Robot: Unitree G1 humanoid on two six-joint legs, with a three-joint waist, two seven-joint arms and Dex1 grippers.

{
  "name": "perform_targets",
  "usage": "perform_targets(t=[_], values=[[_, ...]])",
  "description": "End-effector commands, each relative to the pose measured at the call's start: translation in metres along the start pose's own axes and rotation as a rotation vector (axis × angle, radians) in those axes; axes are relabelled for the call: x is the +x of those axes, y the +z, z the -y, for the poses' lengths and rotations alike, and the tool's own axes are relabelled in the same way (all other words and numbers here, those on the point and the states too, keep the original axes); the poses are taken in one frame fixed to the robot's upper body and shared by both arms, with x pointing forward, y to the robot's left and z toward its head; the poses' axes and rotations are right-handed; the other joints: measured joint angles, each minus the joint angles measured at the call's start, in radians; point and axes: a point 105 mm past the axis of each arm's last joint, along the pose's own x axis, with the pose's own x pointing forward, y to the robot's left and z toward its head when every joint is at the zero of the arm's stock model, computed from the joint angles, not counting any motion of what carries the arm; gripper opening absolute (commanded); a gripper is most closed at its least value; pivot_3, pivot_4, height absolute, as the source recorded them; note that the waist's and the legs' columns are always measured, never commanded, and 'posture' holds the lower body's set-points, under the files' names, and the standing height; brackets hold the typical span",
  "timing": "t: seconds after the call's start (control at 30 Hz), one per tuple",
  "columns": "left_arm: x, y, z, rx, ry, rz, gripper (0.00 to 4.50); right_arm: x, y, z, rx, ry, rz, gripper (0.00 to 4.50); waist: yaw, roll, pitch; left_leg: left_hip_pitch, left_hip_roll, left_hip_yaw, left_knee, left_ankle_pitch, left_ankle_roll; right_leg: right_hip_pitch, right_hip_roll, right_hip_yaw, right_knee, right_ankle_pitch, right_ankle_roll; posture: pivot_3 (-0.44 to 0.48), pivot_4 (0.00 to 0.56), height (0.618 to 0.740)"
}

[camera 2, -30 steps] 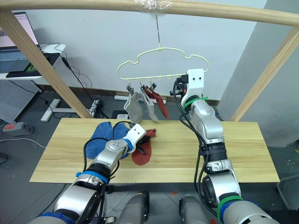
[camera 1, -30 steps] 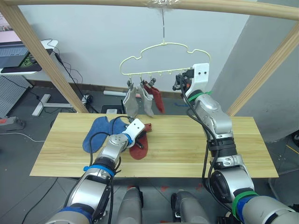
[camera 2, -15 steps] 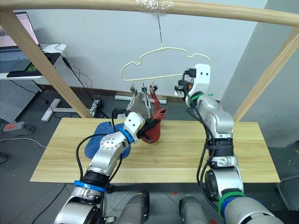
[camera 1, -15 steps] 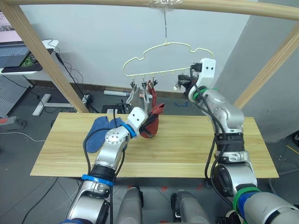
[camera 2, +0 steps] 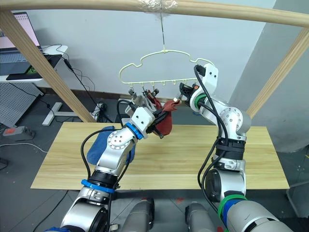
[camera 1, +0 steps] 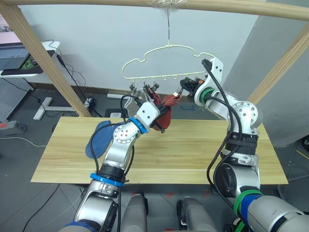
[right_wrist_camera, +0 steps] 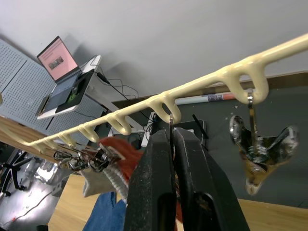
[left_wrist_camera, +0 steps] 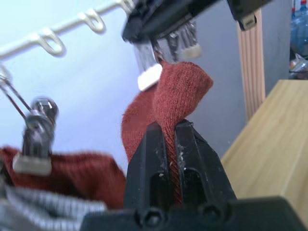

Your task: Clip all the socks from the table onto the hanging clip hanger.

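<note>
The clip hanger (camera 1: 169,47) hangs from the top pole above the table (camera 1: 203,154). My left gripper (camera 1: 157,120) is shut on a rust-red sock (camera 1: 166,110) and holds it up just under the hanger's bar. The sock's top edge reaches the clip (left_wrist_camera: 150,77) that my right gripper (camera 1: 186,86) is shut on. Another rust-red sock (left_wrist_camera: 72,173) and a grey sock (right_wrist_camera: 101,180) hang from clips further left, partly hidden by my left arm. Two blue socks (camera 1: 99,137) lie on the table's left part.
A round wooden pole frame (camera 1: 48,63) stands around the table, with slanted poles at both sides. A free clip (right_wrist_camera: 260,154) hangs at the bar's end beside my right gripper. A desk with a laptop (camera 1: 12,55) stands at the back left.
My left gripper lifted the rust-red sock off the table and up to the hanger. My right gripper turned at the bar and stayed shut on a clip next to the sock.
</note>
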Motion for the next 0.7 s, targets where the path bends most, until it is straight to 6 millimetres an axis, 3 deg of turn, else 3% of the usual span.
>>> perform_targets(t=[0.03, 0.6, 0.7], values=[[0.003, 0.015, -0.005, 0.029, 0.019, 0.064, 0.04, -0.004, 0.01, -0.004, 0.01, 0.008, 0.032, 0.0, 0.0, 0.0, 0.0, 0.0, 0.0, 0.0, 0.0, 0.0, 0.0, 0.0, 0.0, 0.0, 0.0, 0.0, 0.0, 0.029, 0.209, 0.74], [0.009, 0.018, -0.004, 0.047, 0.023, 0.08, 0.04, -0.005, 0.003, -0.016, 0.082, 0.053, -0.031, 0.0, -0.002, 0.0, 0.0, 0.0, 0.0, 0.0, 0.0, 0.0, 0.0, 0.0, 0.0, 0.0, 0.0, 0.0, 0.0, 0.015, 0.207, 0.74], [0.009, 0.019, -0.002, 0.047, 0.015, 0.087, 0.0, -0.006, 0.003, -0.017, 0.075, 0.064, -0.03, 0.78, -0.002, 0.0, 0.0, 0.0, 0.0, 0.0, 0.0, 0.0, 0.0, 0.0, 0.0, 0.0, 0.0, 0.0, 0.0, 0.016, 0.205, 0.74]])
